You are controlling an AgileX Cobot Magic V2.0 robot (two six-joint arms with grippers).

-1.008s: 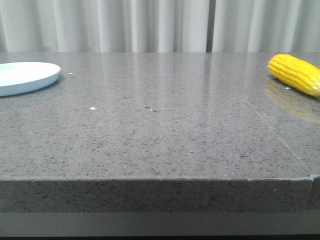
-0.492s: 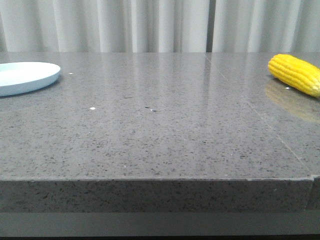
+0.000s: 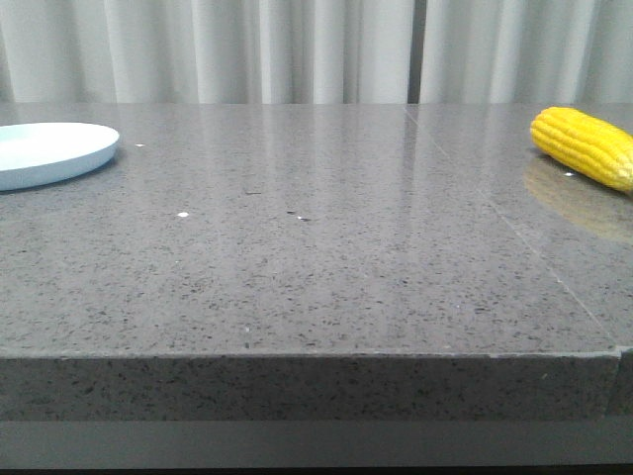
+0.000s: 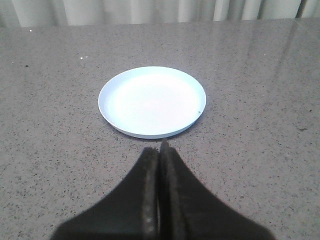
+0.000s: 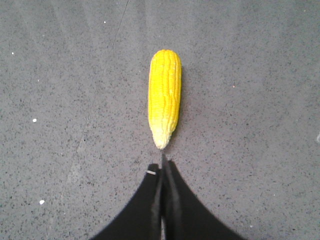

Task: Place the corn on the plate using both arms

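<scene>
Both pairs of fingers are pressed together with nothing between them. The right fingers (image 5: 162, 162) sit above the desk, their dark tips meeting in a thin seam just short of the corn's pale end, not touching it. The left fingers (image 4: 160, 152) are likewise pinched tight, pointing at the plate from just off its near rim, with bare stone between.

The corn (image 3: 584, 146) lies on its side on the desk near the far right corner, running off the right edge of the front view. It is bright yellow with neat rows of kernels; from the right wrist camera the corn (image 5: 164, 97) lies lengthwise in line with the fingers, its tapered, paler tip turned toward them and its blunt end away. A dull yellow reflection shows on the polished stone beside it.

The plate (image 3: 59, 148) rests flat by the far left edge of the desk, well apart from the corn, with the whole width of the top between them. From the left wrist camera the plate (image 4: 152, 101) is round, shallow, pale blue-white, with a low rim and nothing on it.

The desk (image 3: 316, 267) is grey speckled stone with a thick front edge, a seam running through its right part, and a few small white flecks scattered on it. Pale pleated curtains (image 3: 297, 49) hang behind the far edge.
</scene>
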